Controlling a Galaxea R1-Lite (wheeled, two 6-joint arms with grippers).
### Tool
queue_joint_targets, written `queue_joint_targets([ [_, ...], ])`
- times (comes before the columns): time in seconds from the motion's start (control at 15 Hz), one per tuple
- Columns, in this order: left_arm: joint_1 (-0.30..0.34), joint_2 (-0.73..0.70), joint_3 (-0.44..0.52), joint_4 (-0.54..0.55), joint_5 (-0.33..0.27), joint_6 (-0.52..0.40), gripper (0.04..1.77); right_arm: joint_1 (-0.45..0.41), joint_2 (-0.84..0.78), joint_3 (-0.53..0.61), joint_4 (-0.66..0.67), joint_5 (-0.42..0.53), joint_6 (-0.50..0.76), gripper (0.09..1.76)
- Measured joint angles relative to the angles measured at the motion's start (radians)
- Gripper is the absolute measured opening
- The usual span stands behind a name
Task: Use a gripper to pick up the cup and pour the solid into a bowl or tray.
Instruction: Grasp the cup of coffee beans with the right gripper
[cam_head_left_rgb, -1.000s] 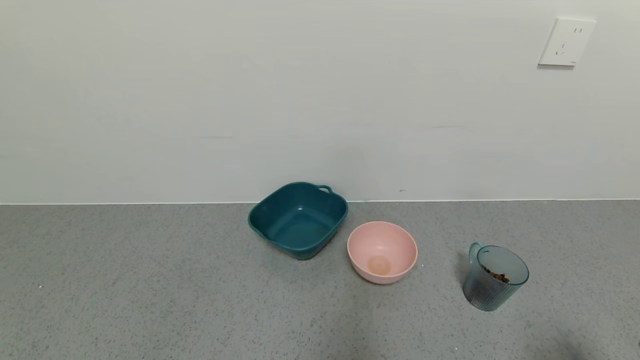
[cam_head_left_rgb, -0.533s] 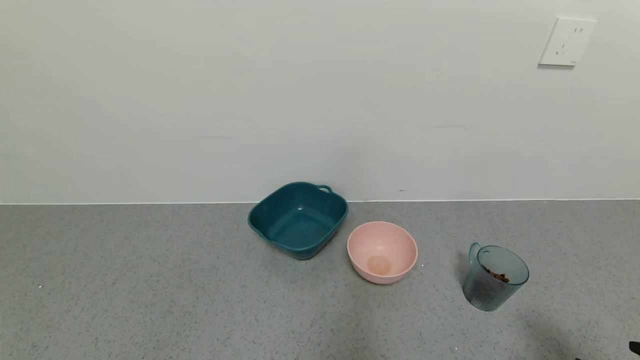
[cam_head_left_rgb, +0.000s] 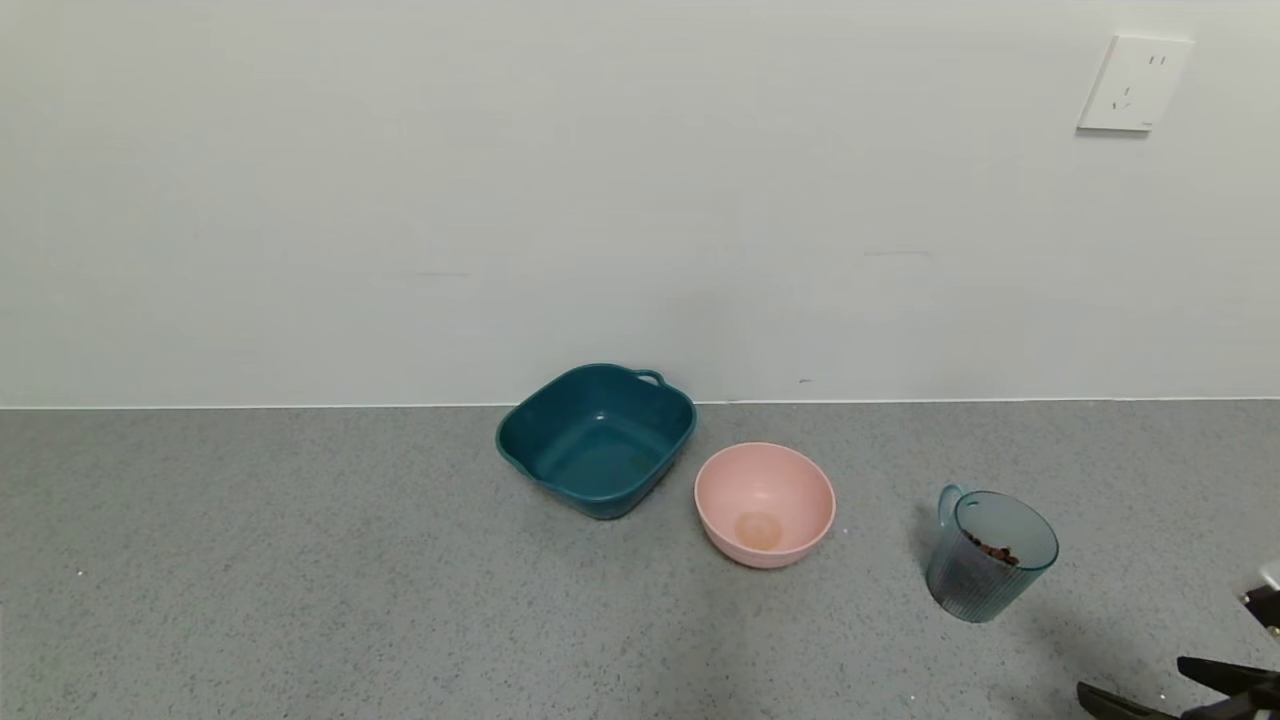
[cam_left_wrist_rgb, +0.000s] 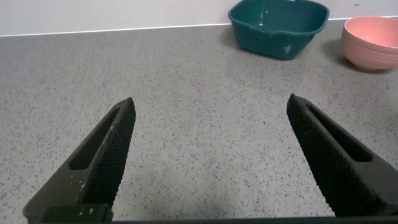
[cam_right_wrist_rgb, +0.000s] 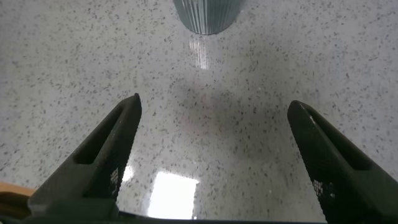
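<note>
The ribbed blue-grey cup (cam_head_left_rgb: 990, 555) stands upright on the grey counter at the right, handle toward the wall. Dark brown solid pieces (cam_head_left_rgb: 993, 549) lie inside it. The pink bowl (cam_head_left_rgb: 765, 505) stands to its left, empty of pieces. My right gripper (cam_head_left_rgb: 1135, 676) is open at the lower right corner, nearer than the cup and apart from it. In the right wrist view the open right gripper (cam_right_wrist_rgb: 214, 102) faces the cup's base (cam_right_wrist_rgb: 206, 14) ahead. My left gripper (cam_left_wrist_rgb: 210, 101) is open and empty over bare counter, outside the head view.
A dark teal tub with handles (cam_head_left_rgb: 597, 440) stands near the wall, left of the pink bowl; both show in the left wrist view, the tub (cam_left_wrist_rgb: 278, 25) and the bowl (cam_left_wrist_rgb: 371, 42). A wall socket (cam_head_left_rgb: 1133, 84) is at the upper right.
My right gripper has come into the head view at the lower right corner, moving toward the cup. The cup, the bowl and the tub have not moved.
</note>
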Motion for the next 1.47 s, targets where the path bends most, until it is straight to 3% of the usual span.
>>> queue_joint_targets([
  [0.6, 0.0, 0.0, 0.0, 0.0, 0.0, 0.0, 1.75, 0.026, 0.324, 0.083, -0.35, -0.002, 0.015, 1.71],
  [0.93, 0.0, 0.0, 0.0, 0.0, 0.0, 0.0, 1.75, 0.028, 0.497, 0.145, -0.643, -0.004, 0.015, 1.71],
  [1.2, 0.0, 0.0, 0.0, 0.0, 0.0, 0.0, 1.75, 0.037, 0.579, 0.162, -0.712, -0.006, 0.017, 1.71],
  [1.47, 0.0, 0.0, 0.0, 0.0, 0.0, 0.0, 1.75, 0.058, 0.676, 0.163, -0.877, -0.026, 0.037, 1.71],
])
